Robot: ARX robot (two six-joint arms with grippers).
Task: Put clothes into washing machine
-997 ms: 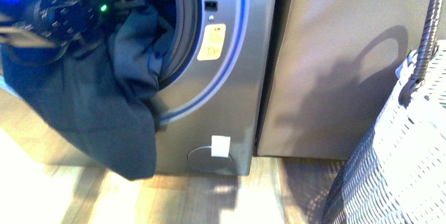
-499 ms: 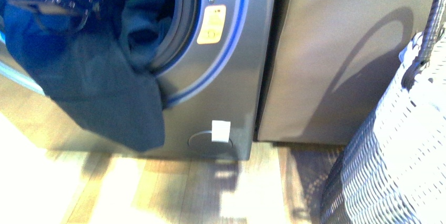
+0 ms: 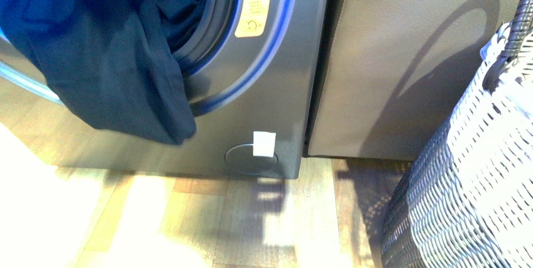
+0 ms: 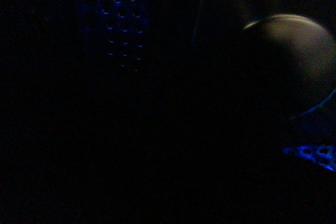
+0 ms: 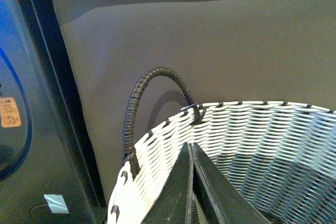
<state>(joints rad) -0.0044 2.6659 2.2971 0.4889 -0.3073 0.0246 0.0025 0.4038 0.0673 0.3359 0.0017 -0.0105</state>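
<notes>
The main risk is in the upper left of the front view. Much of the clothes (image 3: 119, 73) hangs outside the washing machine (image 3: 276, 92). I judge that this weight could drag the part lying in the opening back out onto the wooden floor (image 3: 188, 217) if it were let go now. Cloth left lying across the porthole rim (image 3: 219, 35) would also be pinched once the door is closed. The left tool does not show in the front view and its wrist view is dark, so I cannot tell whether it is spread or gripping.

The clothes are dark navy, soft and heavy-looking. They are bunched in folds inside the opening and draped over its lower lip. The loose end falls to a blunt corner against the machine's grey front, clear of the floor.

Toward the right, the right tool (image 5: 190, 148) hovers over the white woven basket (image 5: 252, 109). Its fingers are pressed together on nothing, well apart from the clothes.
</notes>
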